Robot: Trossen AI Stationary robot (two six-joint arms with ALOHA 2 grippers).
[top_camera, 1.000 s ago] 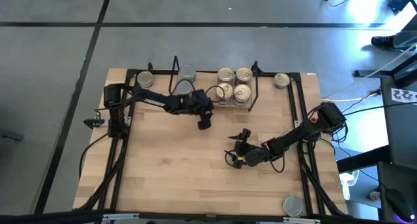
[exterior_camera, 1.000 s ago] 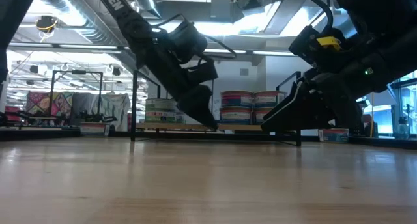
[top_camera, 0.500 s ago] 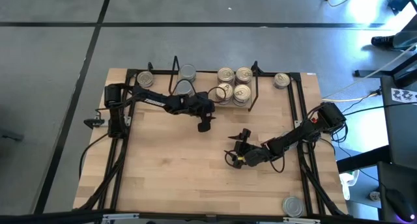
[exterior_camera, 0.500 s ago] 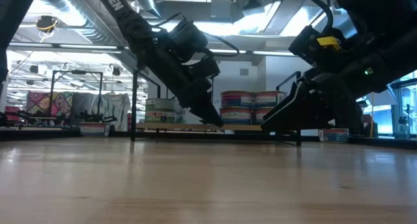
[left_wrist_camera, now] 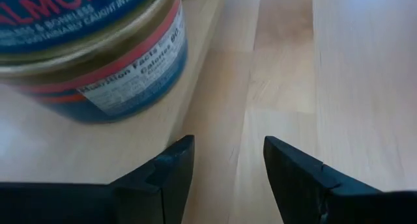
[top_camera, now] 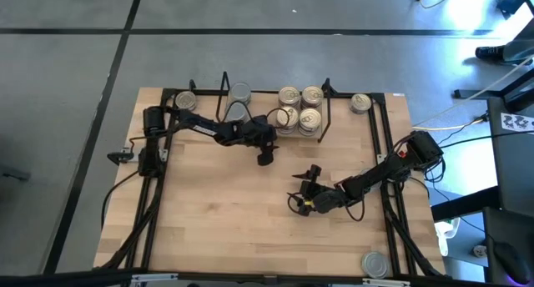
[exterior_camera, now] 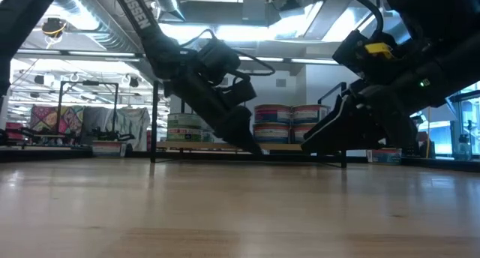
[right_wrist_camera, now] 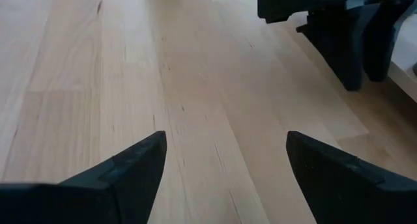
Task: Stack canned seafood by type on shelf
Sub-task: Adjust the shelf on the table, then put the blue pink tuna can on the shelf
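The shelf point(top_camera: 264, 99) is a black wire rack with a light board at the table's far edge. On it stand gold-lidded tins point(top_camera: 299, 107) in a cluster and two silver-topped tins point(top_camera: 239, 103) to their left. In the low view the tins point(exterior_camera: 274, 124) show as stacks. My left gripper point(top_camera: 265, 158) point(left_wrist_camera: 228, 160) hovers open and empty just in front of the shelf's near edge, beside a blue-labelled salmon tin point(left_wrist_camera: 98, 51) resting on the board. My right gripper point(top_camera: 298, 199) point(right_wrist_camera: 225, 152) waits open and empty low over mid-table.
Loose tins sit on the table: one at the far left point(top_camera: 186, 102), one at the far right point(top_camera: 360, 102), one near the right near corner point(top_camera: 375, 264). Bare wood point(top_camera: 217, 212) stretches across the near half. My left gripper shows ahead in the right wrist view point(right_wrist_camera: 345, 35).
My left gripper has shifted a little toward the table's right along the shelf's near edge, its arm stretching out straighter. My right arm has kept still.
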